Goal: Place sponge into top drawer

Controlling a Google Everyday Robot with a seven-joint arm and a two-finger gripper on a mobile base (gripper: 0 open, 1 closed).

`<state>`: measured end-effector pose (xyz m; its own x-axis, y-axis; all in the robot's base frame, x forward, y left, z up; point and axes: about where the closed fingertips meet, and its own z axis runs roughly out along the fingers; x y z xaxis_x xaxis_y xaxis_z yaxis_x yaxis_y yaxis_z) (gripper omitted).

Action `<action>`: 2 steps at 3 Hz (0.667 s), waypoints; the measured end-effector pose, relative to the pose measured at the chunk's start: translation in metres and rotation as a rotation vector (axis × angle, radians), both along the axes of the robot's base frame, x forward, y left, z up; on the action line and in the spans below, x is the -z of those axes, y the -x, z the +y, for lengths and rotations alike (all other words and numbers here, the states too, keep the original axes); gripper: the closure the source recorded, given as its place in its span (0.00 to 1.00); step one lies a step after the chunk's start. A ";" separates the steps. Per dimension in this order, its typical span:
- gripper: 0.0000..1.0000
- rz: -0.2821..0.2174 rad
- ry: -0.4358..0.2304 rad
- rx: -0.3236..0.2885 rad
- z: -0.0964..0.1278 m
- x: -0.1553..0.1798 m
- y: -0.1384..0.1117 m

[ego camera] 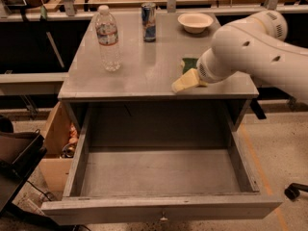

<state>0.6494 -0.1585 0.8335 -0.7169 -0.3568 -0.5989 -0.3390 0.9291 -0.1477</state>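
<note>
Showing dark green, the sponge [189, 63] lies just behind the gripper [180, 85].

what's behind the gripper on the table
Only a green corner of the sponge shows, just behind the gripper, which is low over the table near its front edge. The rest of the sponge is covered by the gripper and arm.

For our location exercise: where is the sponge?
In the camera view, the sponge lies right of centre on the table, partly hidden behind the gripper, in front of the bowl.
</note>
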 end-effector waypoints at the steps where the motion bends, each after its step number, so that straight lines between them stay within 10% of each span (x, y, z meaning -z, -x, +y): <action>1: 0.00 0.006 0.049 -0.004 0.011 0.013 -0.017; 2: 0.18 0.006 0.049 -0.004 0.011 0.010 -0.017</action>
<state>0.6664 -0.1473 0.8235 -0.7193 -0.3882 -0.5761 -0.3434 0.9196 -0.1909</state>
